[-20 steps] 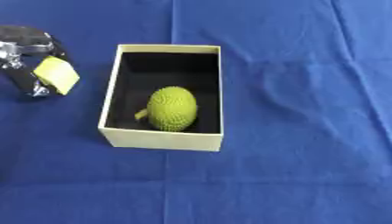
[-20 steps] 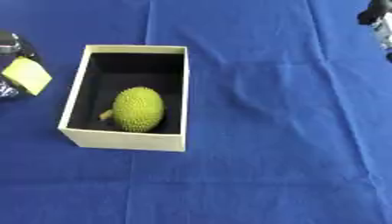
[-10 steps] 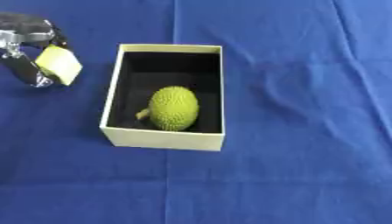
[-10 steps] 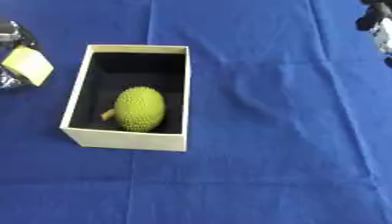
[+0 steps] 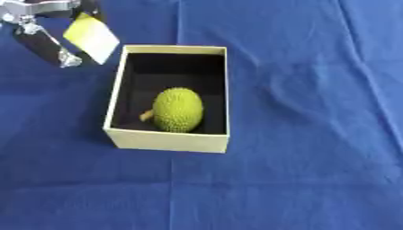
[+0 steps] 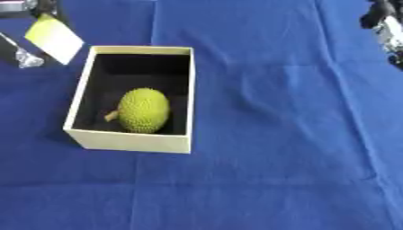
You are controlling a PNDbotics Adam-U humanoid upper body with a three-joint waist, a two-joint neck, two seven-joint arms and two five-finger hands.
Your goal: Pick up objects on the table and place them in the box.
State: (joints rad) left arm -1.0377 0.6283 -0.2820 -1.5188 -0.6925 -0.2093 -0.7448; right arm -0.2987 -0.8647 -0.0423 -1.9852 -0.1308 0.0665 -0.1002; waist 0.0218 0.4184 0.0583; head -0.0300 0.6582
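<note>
Left hand (image 5: 43,27) pinching a pale yellow block (image 5: 91,37) beyond the box's (image 5: 167,140) far left corner, poised for dropping beside the bumpy green fruit (image 5: 178,109). Right hand (image 6: 384,22) far right of box, fingers unclear.

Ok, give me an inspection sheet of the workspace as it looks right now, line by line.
Surface: blue cloth covering the table, lightly creased.
Job's things: open cream box with dark inside; bumpy green fruit lying in its near end; pale yellow block held beyond the box's far left corner.
Clutter: nothing seen.
Hands: left hand at upper left, pinching the block; right hand only partly showing at upper right edge, fingers unclear.
Cables: nothing seen.
Surroundings: nothing seen beyond the cloth.
</note>
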